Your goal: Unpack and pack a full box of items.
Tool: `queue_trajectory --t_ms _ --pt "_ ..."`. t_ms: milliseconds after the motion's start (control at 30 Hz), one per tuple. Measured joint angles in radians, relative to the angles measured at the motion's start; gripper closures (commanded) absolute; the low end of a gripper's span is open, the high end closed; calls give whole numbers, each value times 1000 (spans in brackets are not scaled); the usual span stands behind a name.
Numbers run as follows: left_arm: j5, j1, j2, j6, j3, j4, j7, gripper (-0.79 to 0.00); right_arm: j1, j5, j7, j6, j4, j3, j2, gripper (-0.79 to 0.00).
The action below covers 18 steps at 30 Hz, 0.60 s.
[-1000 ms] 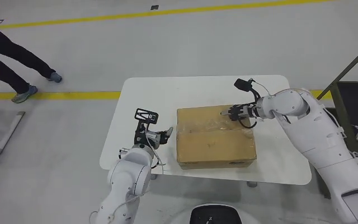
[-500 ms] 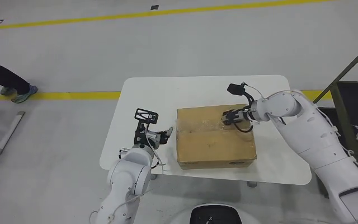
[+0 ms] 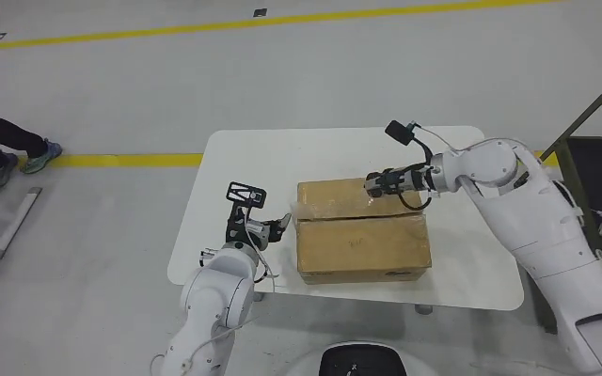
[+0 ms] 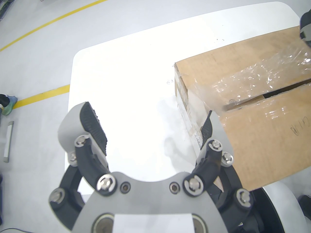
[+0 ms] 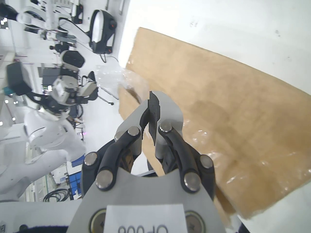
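Brown cardboard box (image 3: 362, 246), clear-taped, sits mid white rounded table (image 3: 254, 169). Right gripper (image 5: 152, 103) is over its 12 o'clock flap, pads pinched together, nothing visible between them. Left gripper (image 4: 147, 118) gapes empty at 9 o'clock. Best bet: lift slowly, brace the box.

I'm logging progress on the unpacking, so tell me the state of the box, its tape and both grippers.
box: upright on the table, flaps down, with a dark slit open along the top seam.
clear tape: wrinkled, lying across the seam.
left gripper: open and empty, beside the box's end.
right gripper: shut, over the box's far half.
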<state>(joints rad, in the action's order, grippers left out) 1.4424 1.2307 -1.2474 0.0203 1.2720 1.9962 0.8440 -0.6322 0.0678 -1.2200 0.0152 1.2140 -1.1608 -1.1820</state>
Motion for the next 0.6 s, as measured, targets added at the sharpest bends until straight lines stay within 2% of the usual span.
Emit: queue_trajectory --t_ms 200,433,533,600 --pt "0 0 0 0 0 0 0 -785 -53 -23 -59 -48 101 -75 27 0" --pt "-21 13 -1 -27 3 -4 -51 -785 -132 67 -75 -97 184 -158 64 0" --pt "-21 3 -3 -38 -8 -10 -55 -369 -158 86 -73 -103 193 -177 74 0" --pt "-16 -5 -4 -40 -16 -14 -58 -292 -171 86 -75 -100 195 -187 79 0"
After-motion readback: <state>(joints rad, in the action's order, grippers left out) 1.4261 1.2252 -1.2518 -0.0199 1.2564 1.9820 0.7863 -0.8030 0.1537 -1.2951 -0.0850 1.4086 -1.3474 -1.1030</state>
